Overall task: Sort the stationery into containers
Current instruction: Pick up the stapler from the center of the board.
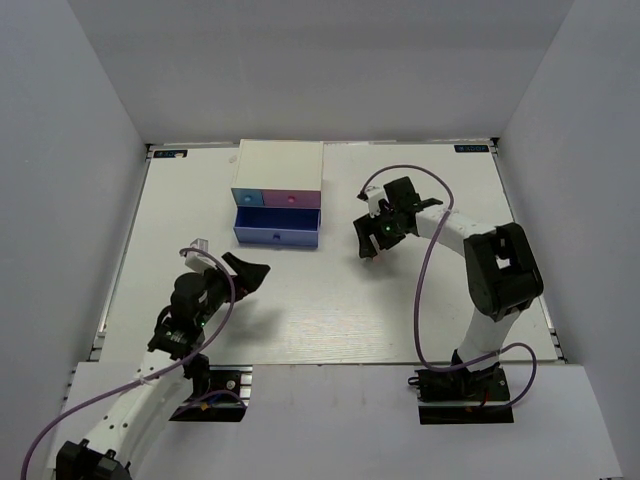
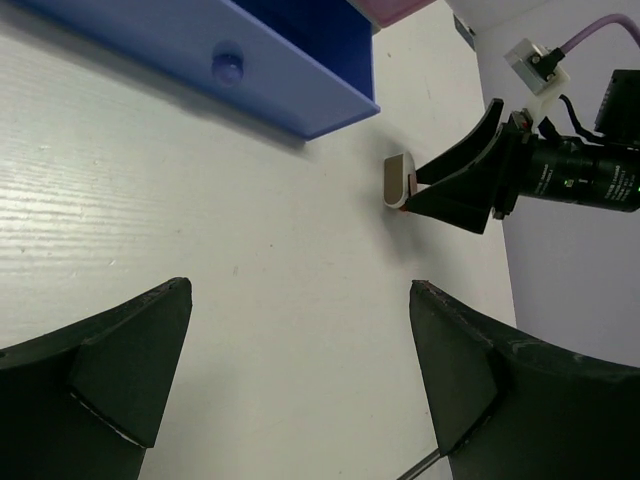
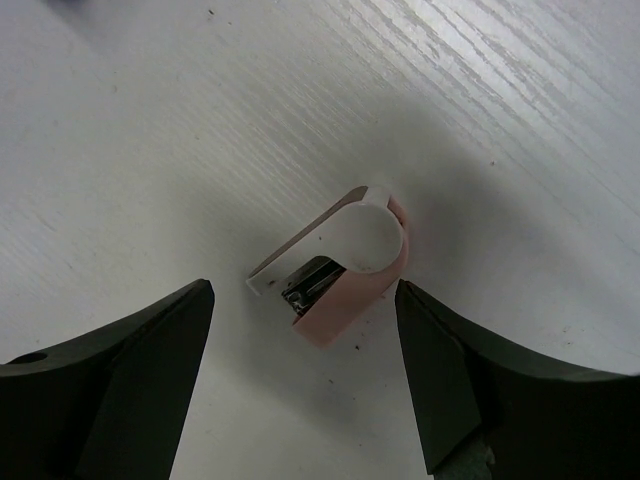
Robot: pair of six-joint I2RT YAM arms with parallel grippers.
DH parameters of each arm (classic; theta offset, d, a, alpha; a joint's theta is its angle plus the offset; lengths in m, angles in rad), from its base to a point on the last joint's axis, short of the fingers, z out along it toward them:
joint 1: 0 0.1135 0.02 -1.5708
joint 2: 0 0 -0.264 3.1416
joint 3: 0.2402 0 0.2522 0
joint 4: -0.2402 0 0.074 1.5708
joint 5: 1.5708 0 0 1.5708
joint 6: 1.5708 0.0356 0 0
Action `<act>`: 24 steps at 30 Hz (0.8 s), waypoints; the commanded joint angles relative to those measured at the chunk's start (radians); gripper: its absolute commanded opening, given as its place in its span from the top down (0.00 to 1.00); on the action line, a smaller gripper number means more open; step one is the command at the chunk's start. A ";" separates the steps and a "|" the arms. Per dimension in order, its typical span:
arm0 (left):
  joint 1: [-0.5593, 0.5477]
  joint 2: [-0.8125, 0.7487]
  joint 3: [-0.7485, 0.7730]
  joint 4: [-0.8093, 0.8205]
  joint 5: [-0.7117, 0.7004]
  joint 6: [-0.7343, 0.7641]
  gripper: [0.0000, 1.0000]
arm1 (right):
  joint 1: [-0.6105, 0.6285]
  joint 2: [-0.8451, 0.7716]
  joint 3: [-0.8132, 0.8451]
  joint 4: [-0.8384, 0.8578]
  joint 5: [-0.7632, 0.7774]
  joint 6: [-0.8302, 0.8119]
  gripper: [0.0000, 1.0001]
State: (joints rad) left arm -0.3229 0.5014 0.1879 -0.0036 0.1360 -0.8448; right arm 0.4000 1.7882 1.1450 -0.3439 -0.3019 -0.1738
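Note:
A small whitish-pink stationery piece (image 3: 345, 265) with a metal insert lies on the white table, just ahead of my right gripper (image 3: 302, 295). That gripper is open and its fingers stand apart from the piece. The left wrist view shows the same piece (image 2: 398, 180) touched by nothing, with the right gripper's fingers (image 2: 465, 180) just behind it. My left gripper (image 2: 300, 300) is open and empty over bare table, below and left of the containers. The containers are drawers of a white-topped box (image 1: 280, 160). Its purple drawer (image 1: 276, 228) is pulled out, with its knob (image 2: 228, 68) visible.
The light blue drawer (image 1: 245, 198) and pink drawer (image 1: 292, 199) sit shut in the box. White walls enclose the table on three sides. A purple cable (image 1: 425, 290) loops off the right arm.

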 commanded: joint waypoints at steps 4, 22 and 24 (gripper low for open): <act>-0.002 -0.049 0.013 -0.154 -0.010 0.016 0.00 | 0.016 0.042 0.058 -0.033 0.061 0.054 0.25; -0.002 -0.006 0.022 -0.104 -0.010 0.016 0.00 | 0.046 -0.088 0.050 -0.060 -0.046 -0.150 0.60; -0.002 -0.006 0.013 -0.095 -0.001 0.016 0.00 | 0.049 -0.130 0.056 -0.060 -0.110 -0.194 0.60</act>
State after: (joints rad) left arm -0.3229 0.4965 0.1898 -0.1268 0.1341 -0.8383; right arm 0.4412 1.7557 1.1744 -0.4030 -0.3073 -0.2787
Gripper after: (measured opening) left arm 0.995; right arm 0.424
